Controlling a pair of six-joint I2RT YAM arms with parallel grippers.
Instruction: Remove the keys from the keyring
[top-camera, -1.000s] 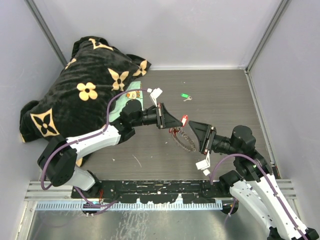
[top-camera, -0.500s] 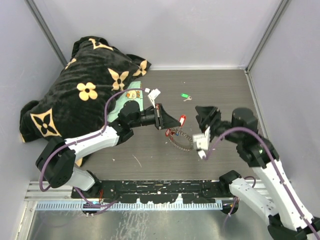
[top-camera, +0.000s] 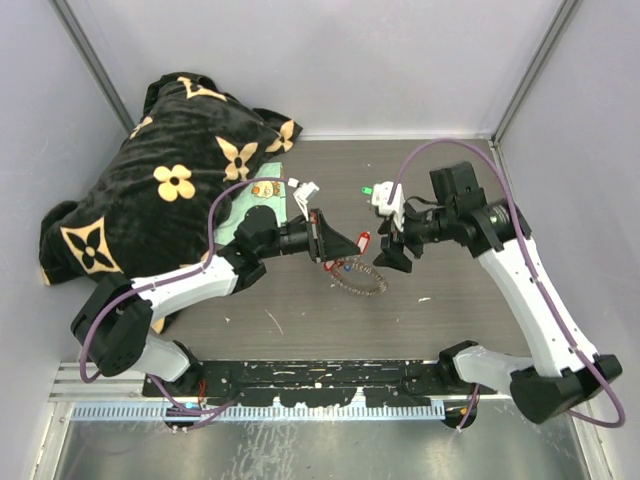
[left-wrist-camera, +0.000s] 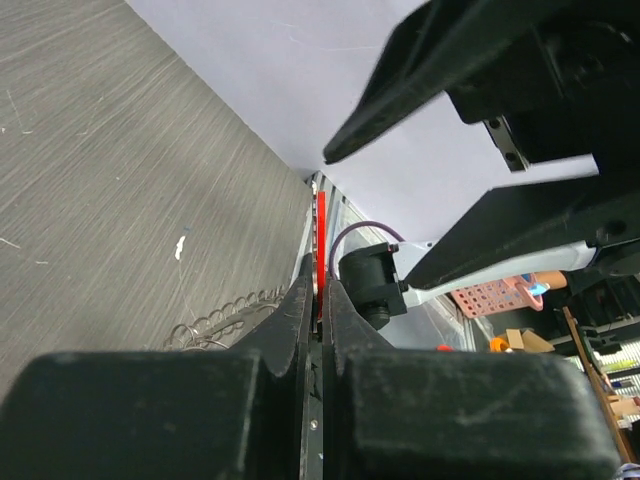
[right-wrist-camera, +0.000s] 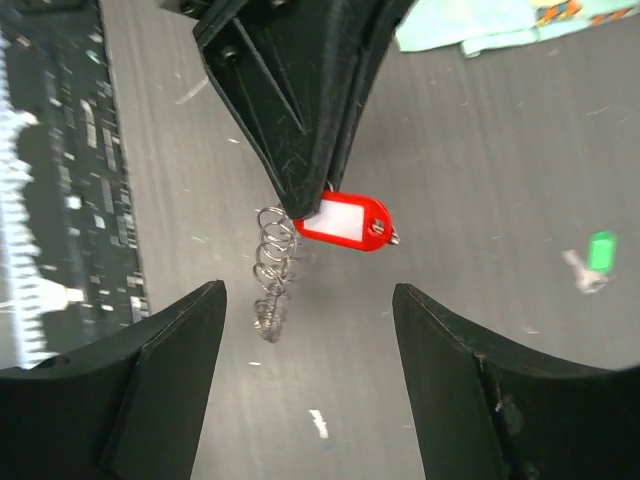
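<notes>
**Here, the left claw pinches the red tag; the right claw gapes**

Farthest left, a black blanket (top-camera: 170, 190) with tan flowers lies heaped in the corner of the table (top-camera: 300, 305). A pale green cloth (top-camera: 272, 190) sticks out from its edge. The left arm reaches across from there. The left claw (top-camera: 355, 247) is fully closed, its fingers (left-wrist-camera: 300, 310) pressed flat on the red tag (right-wrist-camera: 345, 222), which stands on edge between them. The ring (top-camera: 360, 281) sits just below and beside that tag, near the middle of the table. From the right wrist it looks like a string of wire loops seen edge-on. Whether its lower rim rests on the table I cannot tell.

Just right of the tag, the right claw (top-camera: 393, 248) faces the left one with its fingers (right-wrist-camera: 170, 370) spread wide. It holds nothing and stands clear of tag and ring. Behind it, a green-tagged key (top-camera: 369, 191) lies loose on the table.
</notes>
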